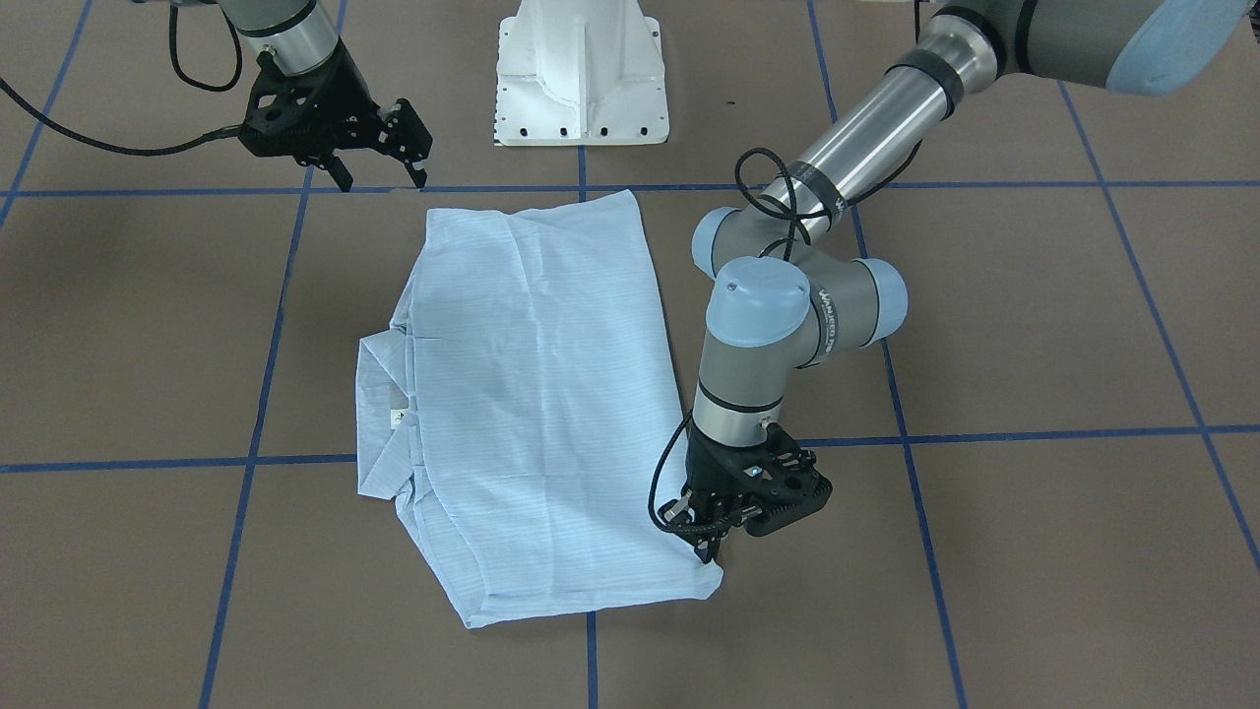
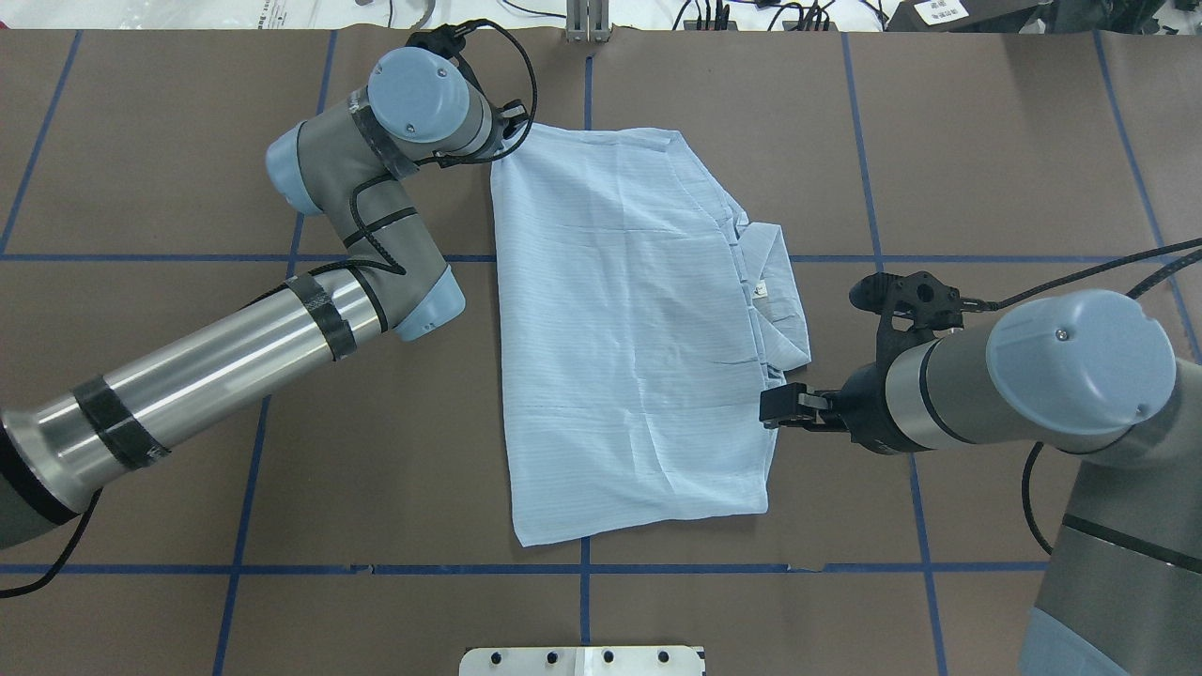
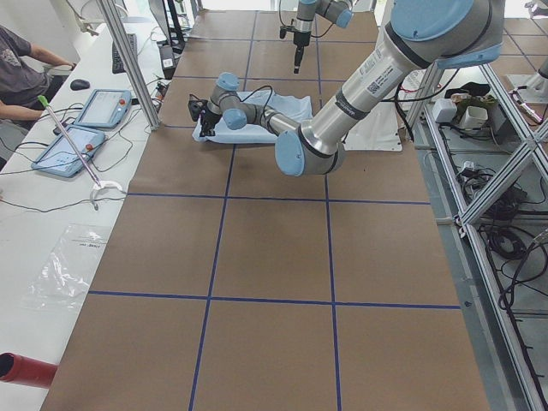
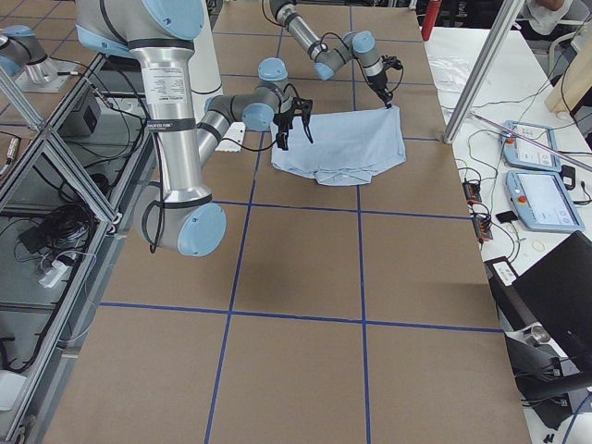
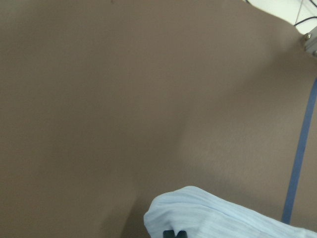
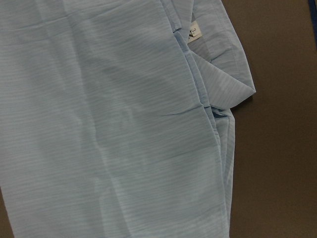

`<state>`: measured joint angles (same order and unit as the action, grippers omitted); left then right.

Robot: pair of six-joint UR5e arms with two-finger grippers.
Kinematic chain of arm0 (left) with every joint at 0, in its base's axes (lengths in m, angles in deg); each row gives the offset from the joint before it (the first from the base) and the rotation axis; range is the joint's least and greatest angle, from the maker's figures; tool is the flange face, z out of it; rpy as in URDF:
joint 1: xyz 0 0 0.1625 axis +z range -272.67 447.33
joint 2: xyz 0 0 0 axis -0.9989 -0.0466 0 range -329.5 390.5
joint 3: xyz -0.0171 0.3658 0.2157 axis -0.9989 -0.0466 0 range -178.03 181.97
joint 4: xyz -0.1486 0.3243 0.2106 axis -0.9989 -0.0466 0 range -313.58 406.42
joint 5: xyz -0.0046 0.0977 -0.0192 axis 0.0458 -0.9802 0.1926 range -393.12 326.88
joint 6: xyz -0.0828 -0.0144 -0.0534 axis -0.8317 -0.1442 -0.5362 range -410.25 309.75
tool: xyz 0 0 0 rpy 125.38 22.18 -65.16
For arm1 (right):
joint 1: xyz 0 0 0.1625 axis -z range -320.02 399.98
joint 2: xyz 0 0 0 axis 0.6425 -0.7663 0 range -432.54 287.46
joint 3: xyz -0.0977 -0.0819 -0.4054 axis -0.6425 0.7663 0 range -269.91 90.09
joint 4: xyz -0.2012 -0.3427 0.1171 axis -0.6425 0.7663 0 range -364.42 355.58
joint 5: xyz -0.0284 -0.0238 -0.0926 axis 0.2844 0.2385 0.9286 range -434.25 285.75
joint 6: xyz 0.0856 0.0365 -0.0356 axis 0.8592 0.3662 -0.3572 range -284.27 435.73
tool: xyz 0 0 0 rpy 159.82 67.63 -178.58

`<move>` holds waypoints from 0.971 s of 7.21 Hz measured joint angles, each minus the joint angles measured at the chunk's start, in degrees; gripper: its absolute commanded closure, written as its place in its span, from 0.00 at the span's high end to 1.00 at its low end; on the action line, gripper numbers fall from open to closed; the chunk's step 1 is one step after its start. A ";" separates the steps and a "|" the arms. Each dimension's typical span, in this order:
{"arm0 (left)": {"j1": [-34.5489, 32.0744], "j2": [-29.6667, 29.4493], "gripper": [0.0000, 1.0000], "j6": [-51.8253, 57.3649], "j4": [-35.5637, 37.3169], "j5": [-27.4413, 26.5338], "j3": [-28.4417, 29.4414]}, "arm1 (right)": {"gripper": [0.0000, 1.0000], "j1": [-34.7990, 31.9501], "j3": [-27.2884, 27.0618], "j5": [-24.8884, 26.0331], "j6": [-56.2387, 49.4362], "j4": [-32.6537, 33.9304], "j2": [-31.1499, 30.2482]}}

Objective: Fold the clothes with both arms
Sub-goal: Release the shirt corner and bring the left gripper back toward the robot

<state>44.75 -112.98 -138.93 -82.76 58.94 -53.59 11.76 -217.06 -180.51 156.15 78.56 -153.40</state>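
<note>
Shirt: a thin light-blue shirt [image 2: 629,347] with faint pinstripes, folded into a rough upright rectangle and lying flat, with soft creases across its top layer.
Collar: the collar [image 2: 779,249] sticks out from the folded layers on the side toward the robot's right, pointed outward and lying flat.
Label: a small white neck label [image 2: 762,288] shows just inside the collar.
Position: the shirt sits about midway along the table's length, between the robot's base and the far, operators' edge. Its long sides run from the near edge toward the far edge.
Left gripper: the left gripper [image 1: 705,547] is at the shirt's far corner on the robot's left, with its jaws closed on that corner. The wrist view shows a bunched tip of cloth right at the fingers.
Left arm: the left arm [image 2: 235,366] reaches out across the table beside the shirt, bent at the elbow.
Right gripper: the right gripper [image 1: 379,177] hangs just off the shirt's edge on the collar side, near its near corner. Its jaws are apart and hold nothing.
Right arm: the right arm [image 2: 1033,376] comes in low from the robot's right.
Table: a wide brown table [image 2: 986,141] marked into large squares by blue tape lines [image 2: 584,610].
Base: a white pedestal [image 1: 581,79] stands at the near edge, in line with the shirt.
Room: a white side bench [image 3: 34,223] runs along the far edge and carries two tablets [image 3: 104,107]. A seated person [image 3: 21,64] rests an arm on it. Aluminium posts [image 3: 128,60] rise at that edge.
</note>
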 measured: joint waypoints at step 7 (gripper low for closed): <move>-0.60 0.78 1.00 3.75 -8.28 -1.28 2.36 | 1.00 0.11 2.22 1.24 0.09 -0.10 1.59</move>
<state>44.15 -112.20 -135.17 -91.04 57.66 -51.22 11.88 -214.85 -179.27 156.24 78.46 -151.82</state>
